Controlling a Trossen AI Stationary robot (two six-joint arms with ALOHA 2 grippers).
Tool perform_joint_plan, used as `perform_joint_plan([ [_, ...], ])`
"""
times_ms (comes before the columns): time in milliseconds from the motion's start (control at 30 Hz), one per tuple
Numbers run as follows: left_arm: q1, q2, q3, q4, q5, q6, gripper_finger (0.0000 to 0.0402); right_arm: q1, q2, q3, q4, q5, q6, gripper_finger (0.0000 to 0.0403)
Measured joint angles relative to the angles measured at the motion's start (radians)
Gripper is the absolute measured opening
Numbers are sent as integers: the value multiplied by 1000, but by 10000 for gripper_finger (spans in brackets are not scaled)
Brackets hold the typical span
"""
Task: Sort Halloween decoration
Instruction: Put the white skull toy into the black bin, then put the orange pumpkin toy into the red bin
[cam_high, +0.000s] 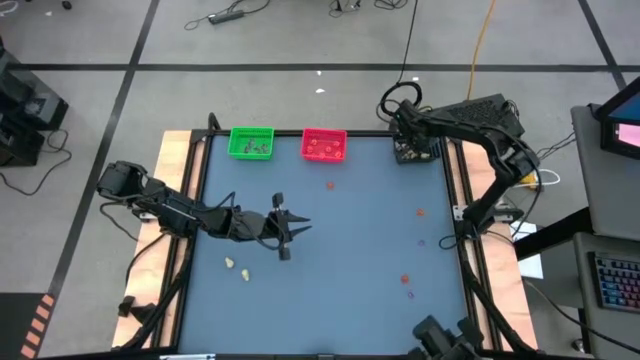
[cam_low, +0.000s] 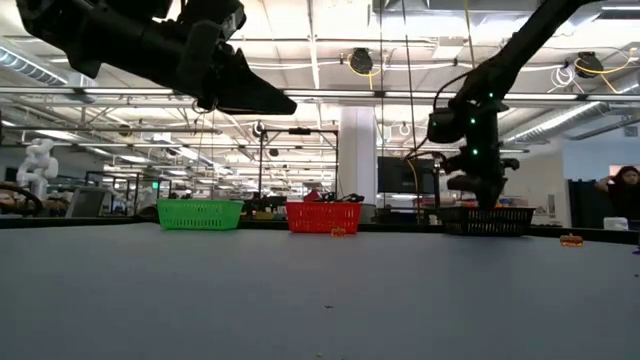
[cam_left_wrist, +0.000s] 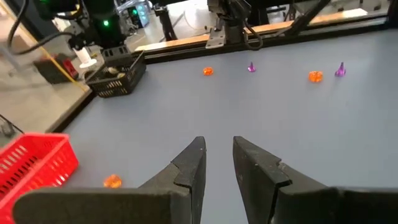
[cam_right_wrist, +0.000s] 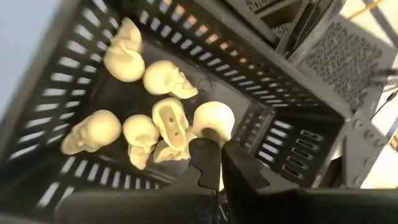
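Left gripper (cam_left_wrist: 217, 163): above mid-table, jaws slightly apart, empty.
Table (cam_high: 350, 250): orange (cam_left_wrist: 315, 76) and purple trinkets (cam_left_wrist: 340, 70) scattered; two cream trinkets (cam_high: 238, 267) near left arm.
Trays: green basket (cam_high: 250, 142), red basket (cam_high: 323, 145).
Right gripper (cam_right_wrist: 219, 163): jaws together, inside black slatted basket (cam_right_wrist: 273, 118).
Right wrist view only: cream plastic skulls (cam_right_wrist: 168, 99) piled there.

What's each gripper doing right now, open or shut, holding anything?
Left gripper: fingers slightly apart, empty, above the table.
Right gripper: shut, over the skulls in the black tray; holding one cannot be told.

Green tray (cam_high: 251, 143), red tray (cam_high: 323, 145), black tray (cam_low: 487, 220)
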Motion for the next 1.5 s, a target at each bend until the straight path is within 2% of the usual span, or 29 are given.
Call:
perform_joint_plan([
  [233, 35, 0, 0, -32, 1, -125, 88, -22, 35, 0, 2, 8, 50, 38],
  [367, 100, 0, 0, -91, 7, -227, 88, -12, -2, 11, -25, 76, 31, 69],
  [500, 199, 0, 0, -137, 97, -247, 88, 5, -82, 42, -67, 76, 11, 94],
  [600, 278, 0, 0, -149, 228, -248, 88, 35, -167, 46, -87, -11, 3, 99],
  [733, 325, 0, 0, -153, 360, -247, 88, 111, -292, 4, -83, -148, 1, 72],
  [867, 326, 0, 0, -155, 367, -226, 88, 229, -409, -94, -67, -210, 27, 15],
  [1033, 353, 0, 11, -185, 377, -247, 87, 415, -518, -251, -2, -211, 149, 10],
  [1233, 457, 17, 156, -420, 395, -165, 47, 602, -562, -386, 264, -209, 244, 1],
  [1367, 533, 72, 257, -550, 464, -60, 12, 677, -558, -407, 425, -191, 237, 1],
  [1500, 567, 176, 329, -582, 499, 0, 5, 709, -554, -407, 531, -149, 193, 1],
])
